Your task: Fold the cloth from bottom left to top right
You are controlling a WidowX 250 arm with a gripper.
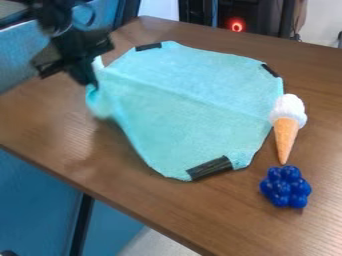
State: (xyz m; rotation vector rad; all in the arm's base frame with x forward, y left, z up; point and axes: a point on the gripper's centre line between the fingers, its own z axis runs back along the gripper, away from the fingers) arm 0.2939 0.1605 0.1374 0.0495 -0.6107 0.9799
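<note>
Pinching the creased, fuzzy cloth (194, 95) by its left edge, the pincer (91, 84) hangs over grained wood (143, 200)

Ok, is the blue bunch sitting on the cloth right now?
No, the blue bunch rests on the wooden table, apart from the cloth and just below the ice cream cone.

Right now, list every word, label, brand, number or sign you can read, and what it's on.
None readable.
Cloth: no text seen.
Black strip at its lower edge: faint lighter streaks, no letters I can make out.
Cone and blue cluster: no text seen.
Red light in the background: too small to tell if it bears any mark.
</note>
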